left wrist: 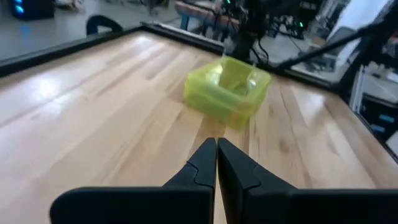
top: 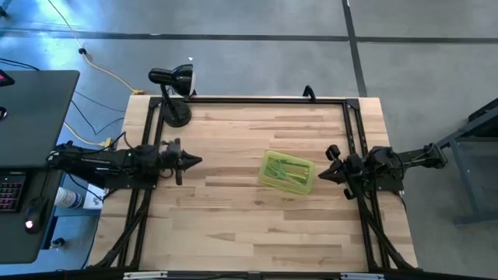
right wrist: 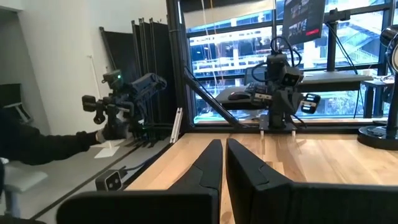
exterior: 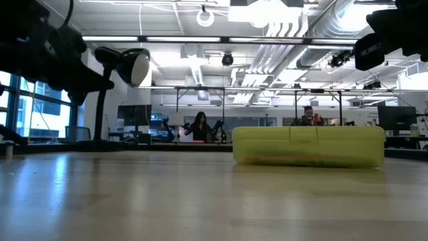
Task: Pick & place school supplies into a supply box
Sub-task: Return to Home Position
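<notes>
Right of centre in the high view, the box (top: 287, 172), lid apparently down, points lengthwise at the nearby right gripper (top: 325, 174). The left gripper (top: 194, 162) is well apart. Both are pinched together, empty.

- My table (top: 233, 225) is a top of pale wooden planks, with the grain running from my left side to my right.
- A black frame (top: 257, 99) of thin rails lies along its far edge and runs down both sides.
- The supply box (top: 288, 172), translucent yellow-green, rests flat on the wood a little right of the middle. Its lid is down and it sits slightly askew to the table's edges.
- A black desk lamp (top: 176, 113) stands on its round base at my far left corner, well apart from the box.
</notes>
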Tool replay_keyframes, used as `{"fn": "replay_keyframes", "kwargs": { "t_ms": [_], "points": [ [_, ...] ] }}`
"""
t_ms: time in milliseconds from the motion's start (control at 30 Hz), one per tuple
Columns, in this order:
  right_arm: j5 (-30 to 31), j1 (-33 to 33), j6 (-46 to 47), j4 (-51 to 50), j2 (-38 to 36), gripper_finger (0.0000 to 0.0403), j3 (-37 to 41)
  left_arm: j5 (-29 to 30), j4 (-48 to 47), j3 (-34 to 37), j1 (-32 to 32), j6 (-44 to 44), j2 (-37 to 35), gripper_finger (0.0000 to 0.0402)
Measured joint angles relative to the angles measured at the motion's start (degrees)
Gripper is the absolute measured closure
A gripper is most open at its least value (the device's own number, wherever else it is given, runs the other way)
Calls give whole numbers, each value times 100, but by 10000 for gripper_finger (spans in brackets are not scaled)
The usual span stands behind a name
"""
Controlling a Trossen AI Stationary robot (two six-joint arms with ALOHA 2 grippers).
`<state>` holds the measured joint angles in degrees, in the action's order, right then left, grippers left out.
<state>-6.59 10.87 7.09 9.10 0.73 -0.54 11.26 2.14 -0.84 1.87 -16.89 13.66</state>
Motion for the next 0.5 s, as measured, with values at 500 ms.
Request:
{"fn": "replay_keyframes", "kwargs": {
  "t_ms": [500],
  "points": [
    [-2, 0, -2, 13, 0, 402, 2, -21, -14, 0, 0, 2, 26, 355]
  ]
}}
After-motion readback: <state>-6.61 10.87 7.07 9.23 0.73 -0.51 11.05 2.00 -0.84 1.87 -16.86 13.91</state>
